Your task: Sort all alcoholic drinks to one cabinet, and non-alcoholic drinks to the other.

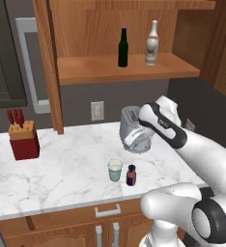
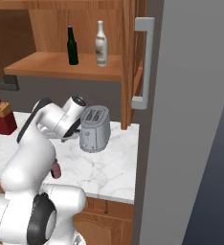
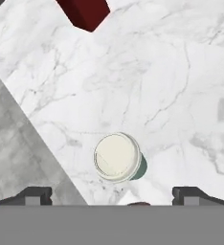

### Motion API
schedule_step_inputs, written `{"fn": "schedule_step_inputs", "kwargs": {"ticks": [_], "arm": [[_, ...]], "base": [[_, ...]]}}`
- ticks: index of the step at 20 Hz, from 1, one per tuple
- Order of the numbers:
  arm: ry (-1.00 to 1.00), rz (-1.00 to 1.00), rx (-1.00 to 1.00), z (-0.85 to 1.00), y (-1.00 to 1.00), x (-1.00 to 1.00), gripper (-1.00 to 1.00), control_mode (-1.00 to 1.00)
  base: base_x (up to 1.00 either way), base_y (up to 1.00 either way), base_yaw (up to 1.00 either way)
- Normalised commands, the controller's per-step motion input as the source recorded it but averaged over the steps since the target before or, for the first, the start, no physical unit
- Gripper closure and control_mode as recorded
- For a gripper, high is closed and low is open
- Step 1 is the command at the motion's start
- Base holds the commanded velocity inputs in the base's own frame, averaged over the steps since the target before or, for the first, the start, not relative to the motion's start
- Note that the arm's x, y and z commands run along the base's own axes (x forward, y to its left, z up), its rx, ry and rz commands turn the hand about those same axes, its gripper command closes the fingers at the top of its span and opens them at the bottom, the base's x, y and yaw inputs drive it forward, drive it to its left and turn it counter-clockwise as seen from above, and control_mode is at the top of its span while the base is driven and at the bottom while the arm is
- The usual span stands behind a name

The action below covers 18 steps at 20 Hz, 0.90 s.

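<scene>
Marble countertop (image 1: 62, 169), white with grey veins, runs under an open wooden cabinet (image 1: 129, 70) whose shelf sits above a dark grey wall with 1 outlet (image 1: 97, 110). Taking the silver toaster (image 1: 134, 129) as the landmark: 1 red knife block (image 1: 24, 141) stands well to its left on the same counter, 1 pale teal cup (image 1: 115, 170) with a whitish lid stands in front of it near the counter's front edge, and 1 short purple bottle (image 1: 131, 175) stands just beside the cup, apart from it. Above the toaster, on the cabinet shelf, stand 2 tall bottles, both upright: 1 dark green bottle (image 1: 123, 47) with a purple cap and 1 pale whitish bottle (image 1: 152, 43) to its right. The gripper (image 3: 112, 195) hangs over the counter with its jaws spread wide and holding nothing; in the hand view the cup's lid lies between and just beyond the 2 fingertips (image 3: 35, 195). The arm covers part of the toaster in the left base view, and in the right base view it hides part of the purple bottle. A tall grey panel with a handle (image 2: 145, 62) blocks the right side of the right base view.
</scene>
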Motion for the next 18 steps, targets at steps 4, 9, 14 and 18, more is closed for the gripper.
{"fn": "schedule_step_inputs", "kwargs": {"ticks": [4, 9, 14, 18], "arm": [[0.06, -0.05, -0.03, -0.68, 0.44, 0.09, -1.00, -1.00], [-0.10, -0.15, -0.12, -0.59, 0.14, 0.01, -1.00, -1.00], [-0.09, -0.18, -0.13, -0.48, 0.15, 0.00, -1.00, -1.00], [-0.06, -0.14, -0.08, -0.10, 0.23, -0.09, -1.00, -1.00]], "base": [[0.00, 0.00, 0.00], [0.00, 0.00, 0.00], [0.00, 0.00, 0.00], [0.00, 0.00, 0.00]]}}
